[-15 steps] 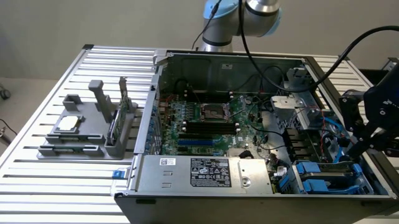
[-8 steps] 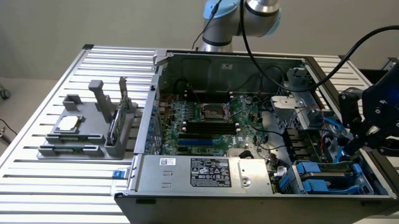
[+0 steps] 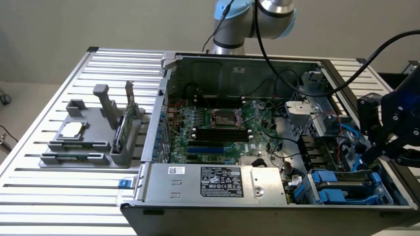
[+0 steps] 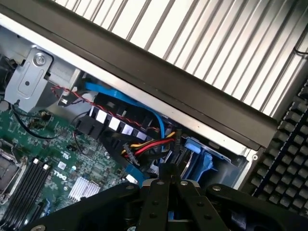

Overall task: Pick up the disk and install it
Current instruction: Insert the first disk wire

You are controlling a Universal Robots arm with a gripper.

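Exterior view, nearest first: the power supply [image 3: 217, 182], with its printed label, lies along the near wall of the open computer case [image 3: 262, 216]. At the case's near corner, on the exterior view's right, the disk [image 3: 354, 187] sits down in the drive bay, framed by the blue plastic of its carrier. It looks seated there, though most of its metal face is hidden. The gripper [image 3: 374, 153] hangs just above and beside that bay, its fingers pinched together on nothing. The wrist view agrees: the gripper [image 4: 168, 173] is clenched and empty, with the disk [image 4: 201, 161] just past its tips beside a bundle of coloured cables [image 4: 144, 144].

By its look the disk is dense and rigid, heavy for its size, smooth on its metal faces and sensitive to knocks. The carrier's long side rails seem the surest hold, away from the label and connector end.

Farther in lies the motherboard [image 3: 217, 128]. On the exterior view's left, the slatted table [image 3: 66, 206] carries a grey fixture [image 3: 85, 147] holding a chip [image 3: 72, 129] and an upright circuit card [image 3: 119, 129]. Farthest stands the arm's base [image 3: 253, 19].
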